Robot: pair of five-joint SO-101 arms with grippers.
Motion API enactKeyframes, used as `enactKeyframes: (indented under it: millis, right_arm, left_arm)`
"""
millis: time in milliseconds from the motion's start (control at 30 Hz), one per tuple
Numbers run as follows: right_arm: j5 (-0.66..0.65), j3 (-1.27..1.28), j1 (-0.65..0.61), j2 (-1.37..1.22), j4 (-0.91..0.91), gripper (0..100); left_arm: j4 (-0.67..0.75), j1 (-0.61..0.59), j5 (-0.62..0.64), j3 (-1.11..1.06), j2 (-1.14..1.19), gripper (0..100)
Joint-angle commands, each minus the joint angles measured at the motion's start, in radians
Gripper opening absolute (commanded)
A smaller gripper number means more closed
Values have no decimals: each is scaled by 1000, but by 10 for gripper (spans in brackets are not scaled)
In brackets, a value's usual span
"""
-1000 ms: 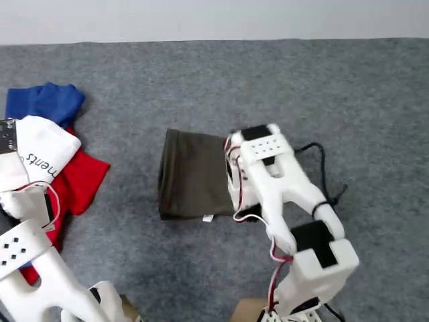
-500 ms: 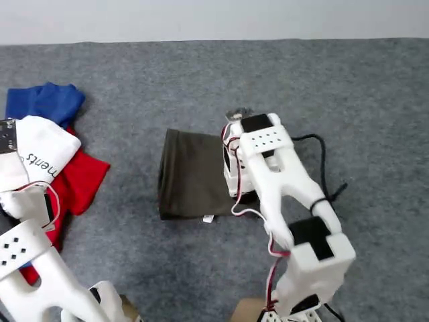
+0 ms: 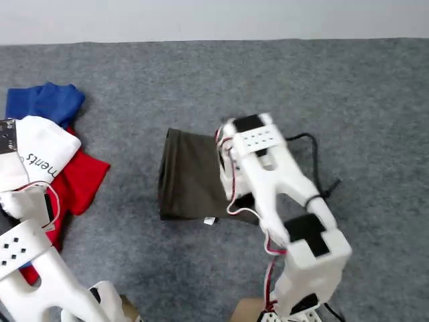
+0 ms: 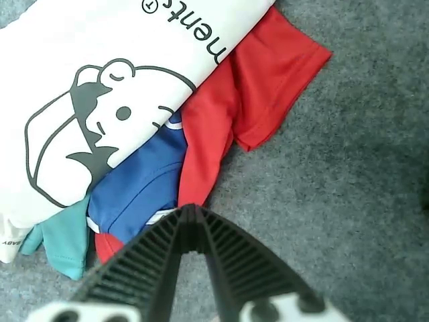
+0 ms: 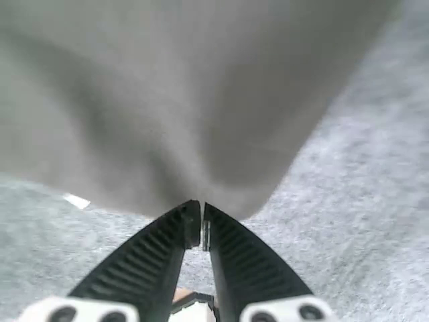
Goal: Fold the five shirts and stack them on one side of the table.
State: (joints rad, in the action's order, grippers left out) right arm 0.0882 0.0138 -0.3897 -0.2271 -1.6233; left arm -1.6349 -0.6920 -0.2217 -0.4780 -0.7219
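Jaws on your right gripper (image 5: 200, 206) are pinched on an edge of the shirt (image 3: 188, 178). Left gripper (image 4: 190, 209) is closed, empty, over the pile (image 4: 100, 80). Light, limp cloth: hold hems, it sags.

Grey carpeted table (image 3: 335, 80), olive shirt (image 3: 188, 178), shirt pile (image 3: 43, 151)

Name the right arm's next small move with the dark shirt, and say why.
The right claw is shut on an edge of the dark olive fabric shirt, lifted off the grey felt table, so the fold looks unfinished. Probably draw that edge across over the shirt's flat half, then let go.
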Motion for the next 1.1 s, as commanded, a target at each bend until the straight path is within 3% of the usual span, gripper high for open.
enactKeyframes:
  millis: [0,267,600,900,1067]
  right_arm:
    - [-49,-127,-7,151,-33,10]
    - [-123,-213,76,189,114,10]
    - [-123,-213,139,-47,317,10]
    - [-126,-218,197,-280,602,10]
    - [-126,-219,203,-315,628,10]
  left_arm:
    - [23,-3,-6,33,-18,4]
    - [32,0,-6,33,-18,4]
    - [32,161,-6,28,-18,4]
    - [31,164,-6,28,-18,4]
    - [31,166,-6,28,-18,4]
